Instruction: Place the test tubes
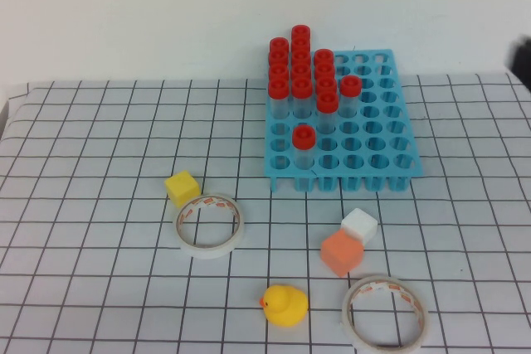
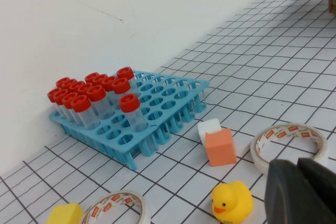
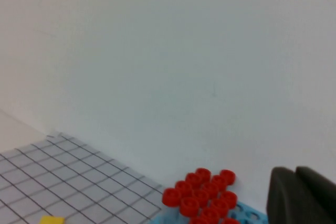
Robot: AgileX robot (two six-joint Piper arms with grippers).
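On the desk's far side, red-capped test tubes [image 1: 300, 80] are all standing in the blue rack [image 1: 386, 143], none lying loose, so I am judging placement finished. My left hand [image 2: 300, 182] is hovering clenched near the duck [image 2: 231, 203], and my right hand [image 3: 296, 192] is hanging clenched and empty, raised to the rack's right.

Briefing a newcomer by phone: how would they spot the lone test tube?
Find the blue rack at the table's far side, with red-capped tubes clustered in its far-left part. The lone tube stands apart from them, nearer the front edge. The left pincer and right pincer, both shut, are clear of it.
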